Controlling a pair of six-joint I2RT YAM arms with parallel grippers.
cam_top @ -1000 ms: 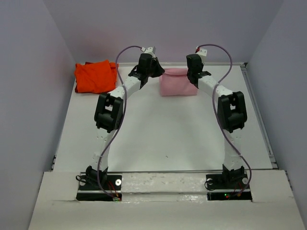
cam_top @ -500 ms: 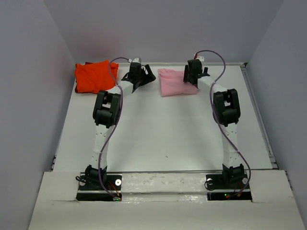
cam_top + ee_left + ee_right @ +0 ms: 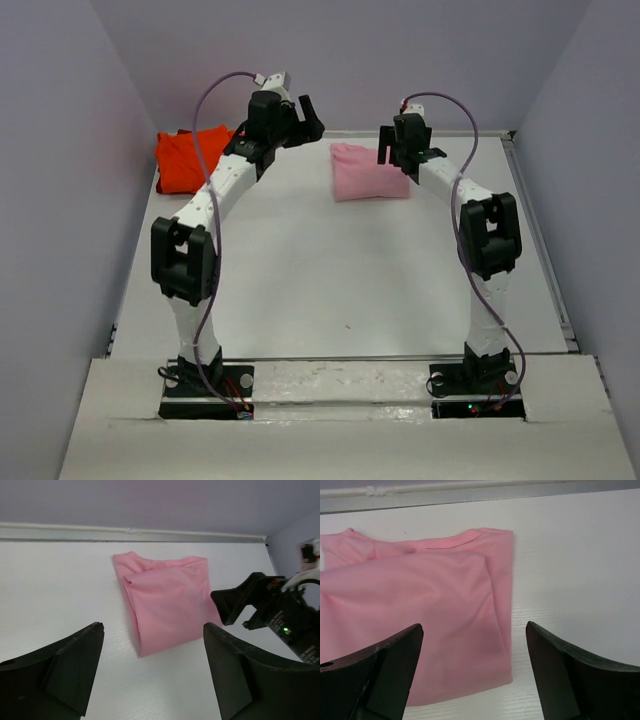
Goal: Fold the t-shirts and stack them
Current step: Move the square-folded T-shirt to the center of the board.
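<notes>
1. At the near edge, the two arm bases stand side by side on a white board. Beyond them the flat white table [image 3: 340,270] lies open across its whole middle, as far as the raised rail on the right [image 3: 540,250].
2. The right gripper [image 3: 397,156] hangs over the right part of the light pink folded cotton t-shirt [image 3: 362,175], its jaws spread wide and pinching nothing. From its wrist, the cloth [image 3: 420,625] fills the left and centre between the black fingers [image 3: 380,675], while the shirt's right edge runs up between them, with bare table to its right.
3. The left gripper [image 3: 306,118] is raised above the table just left of the pink shirt, its jaws likewise spread and empty. In its wrist view the shirt [image 3: 165,605] lies flat beyond the fingertips, apart from them.
4. The pink shirt sits far centre, close to the far rail.
5. The bright orange-red crumpled t-shirt [image 3: 183,160] lies in the far left corner against the lilac wall, well apart from the pink one, its right side hidden by the left arm.
</notes>
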